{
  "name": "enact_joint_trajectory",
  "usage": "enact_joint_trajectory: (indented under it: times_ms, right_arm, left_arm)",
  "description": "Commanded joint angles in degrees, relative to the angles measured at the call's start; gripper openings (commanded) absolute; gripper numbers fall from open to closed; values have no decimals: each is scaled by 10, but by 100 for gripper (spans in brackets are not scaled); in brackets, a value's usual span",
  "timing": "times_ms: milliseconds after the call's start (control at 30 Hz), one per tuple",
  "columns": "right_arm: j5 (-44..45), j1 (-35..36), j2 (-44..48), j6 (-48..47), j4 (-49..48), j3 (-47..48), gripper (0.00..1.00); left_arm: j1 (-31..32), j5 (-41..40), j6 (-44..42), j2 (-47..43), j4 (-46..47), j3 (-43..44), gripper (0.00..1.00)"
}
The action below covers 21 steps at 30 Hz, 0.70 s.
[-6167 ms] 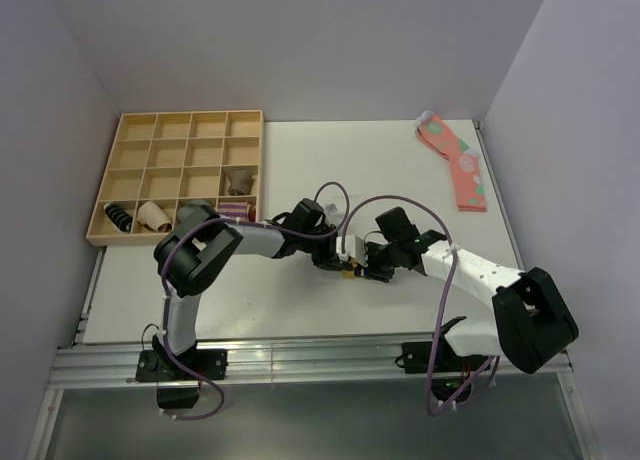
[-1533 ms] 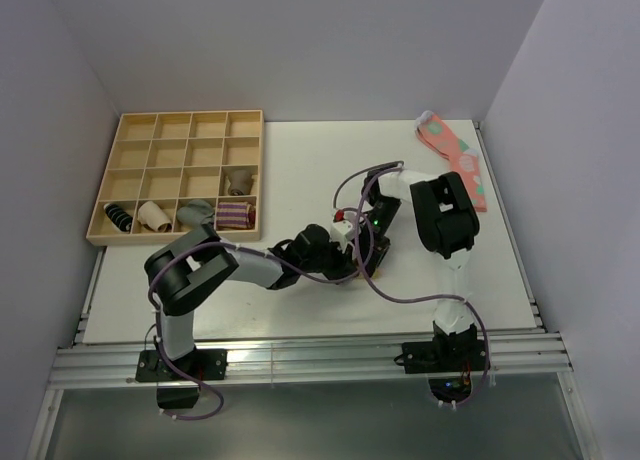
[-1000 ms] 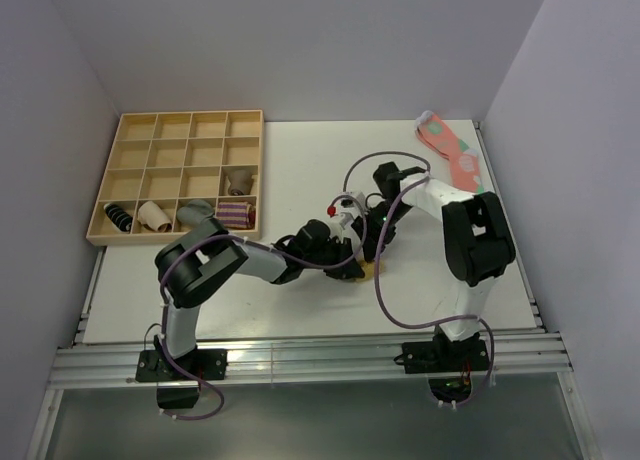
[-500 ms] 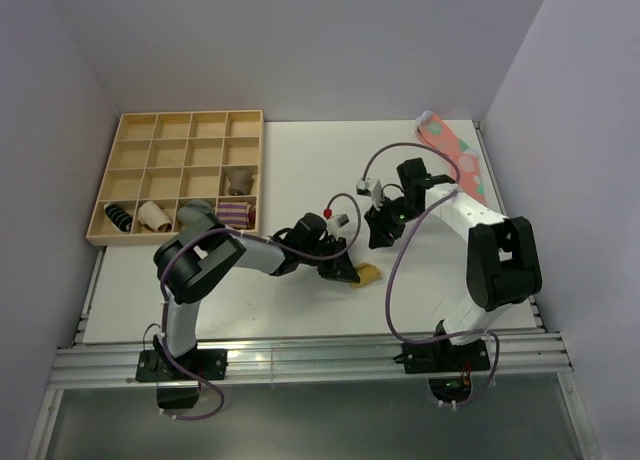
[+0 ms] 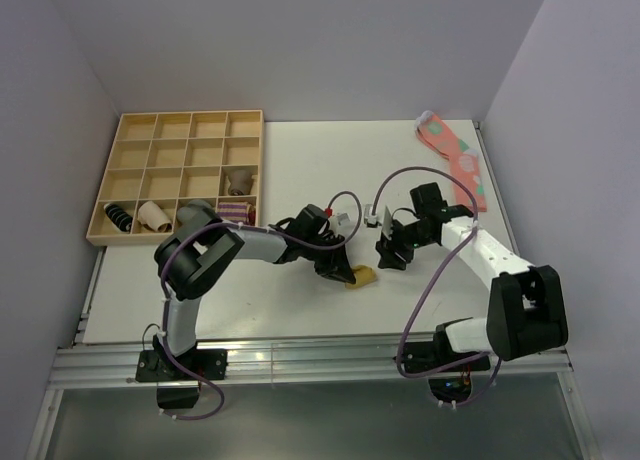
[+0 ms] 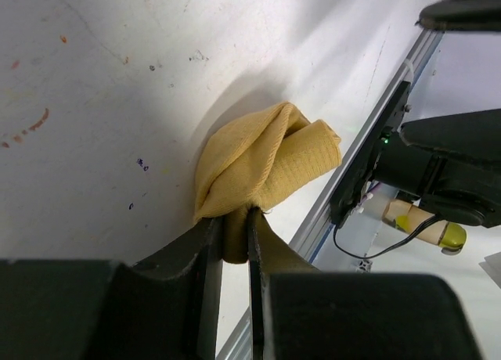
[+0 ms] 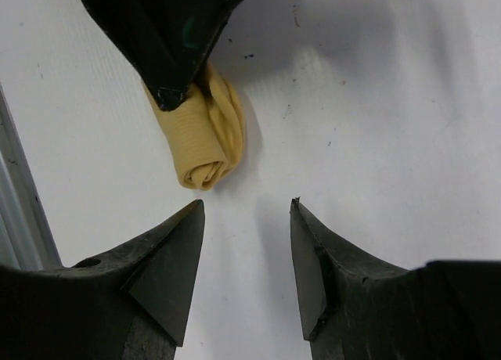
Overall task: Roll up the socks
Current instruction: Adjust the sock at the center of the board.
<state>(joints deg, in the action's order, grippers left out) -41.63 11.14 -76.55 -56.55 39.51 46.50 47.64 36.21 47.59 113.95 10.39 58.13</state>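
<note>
1 rolled bundle, mustard-yellow socks, on white table, right of wooden compartment tray, nearer the arm bases. Clamped on its end: left gripper. Further right of tray: right gripper, jaws apart, empty.

No text, label, brand, number or sign can be read in any of the 3 views

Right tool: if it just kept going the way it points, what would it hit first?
Most likely the bare table just beside the rolled yellow sock, which the left tool pinches. Depth is unclear; the right tool might graze the roll.
</note>
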Motion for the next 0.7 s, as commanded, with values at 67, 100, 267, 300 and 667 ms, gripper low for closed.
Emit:
enact_joint_trajectory:
  times_ms: [67,100,267,300,667]
  right_arm:
    - [19,41,33,-26,-34,-39,55]
    - [27,52,39,-22,-42,-47,55]
    - [70,122,87,7,-95,-93,55]
    - [73,129,93,11,-101,-96,56]
    - [119,181,84,5,-112,-99,56]
  left_arm:
    - [-5,-31,-44,33,-123,11,0]
    - [-4,-32,-44,33,-127,13,0]
    - [-5,-31,-48,34,-135,15,0]
    - [-5,-31,-48,34,-136,16,0]
    - [-6,-28,-49,39,-139,21,0]
